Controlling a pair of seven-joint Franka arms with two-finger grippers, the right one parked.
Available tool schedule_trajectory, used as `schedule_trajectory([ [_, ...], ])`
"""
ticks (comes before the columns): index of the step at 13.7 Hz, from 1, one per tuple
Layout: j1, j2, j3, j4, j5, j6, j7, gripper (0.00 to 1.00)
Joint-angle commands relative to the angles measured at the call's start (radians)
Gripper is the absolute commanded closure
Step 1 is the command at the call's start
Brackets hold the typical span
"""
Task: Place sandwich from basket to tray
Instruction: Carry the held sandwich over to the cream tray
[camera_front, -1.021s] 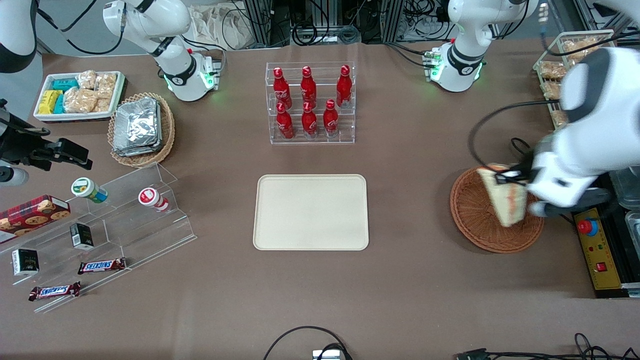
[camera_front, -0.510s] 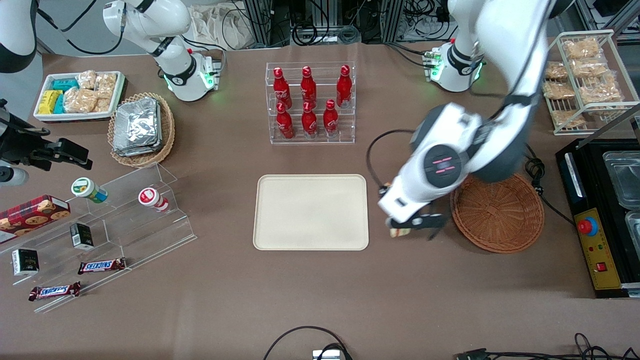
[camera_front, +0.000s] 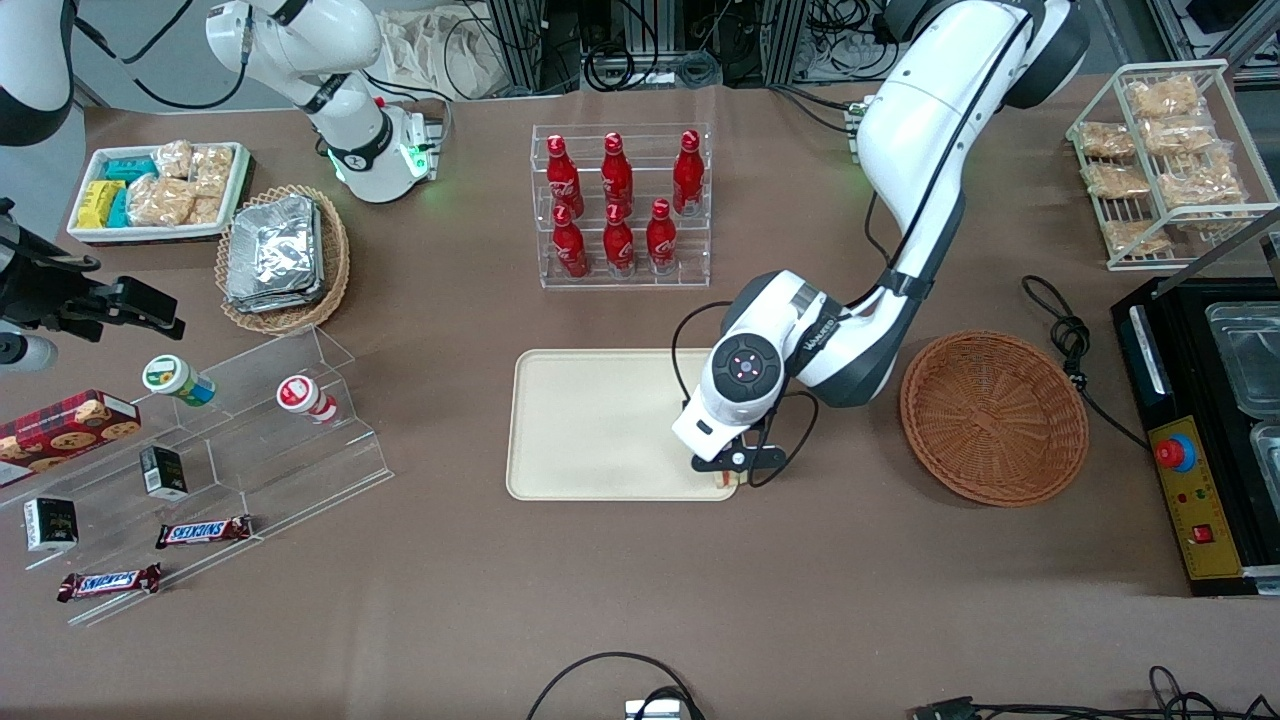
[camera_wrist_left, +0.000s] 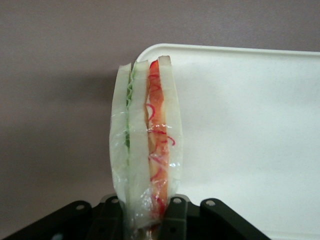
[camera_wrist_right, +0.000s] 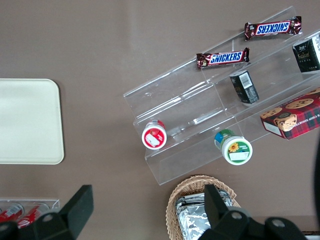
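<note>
The left arm's gripper (camera_front: 727, 470) hangs over the tray's (camera_front: 600, 420) corner that is nearest the front camera and toward the working arm's end, its fingers (camera_wrist_left: 176, 216) clamped on the base of the sandwich (camera_wrist_left: 146, 145). The wedge stands on edge in the grasp, its long axis running straight out from the jaws, bread slices pressed flat between them, with the green filling in one seam and the orange-red in the other, under clear wrap. In the front view only a sliver of the sandwich shows beneath the wrist, right at the tray's rim. The wrist view makes the key relation plain: the wedge sits over the rounded corner, part of it above brown tabletop and not above cream tray. Most of the tray's flat floor lies toward the parked arm's end from the gripper, so the release probably calls for a further shift inward before lowering. The wicker basket (camera_front: 994, 418) stands empty, well apart.
</note>
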Motion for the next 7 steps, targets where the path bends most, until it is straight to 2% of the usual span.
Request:
schedule_trajectory([
  [1, -0.033, 0.013, 0.006, 0.014, 0.009, 0.046, -0.018, 1.0],
  [5, -0.059, 0.059, 0.009, 0.011, 0.022, 0.063, 0.002, 0.99],
  [6, -0.059, 0.064, 0.009, 0.011, 0.024, 0.059, 0.002, 0.73],
  [7, -0.06, 0.061, 0.009, 0.002, 0.024, 0.053, -0.001, 0.28],
])
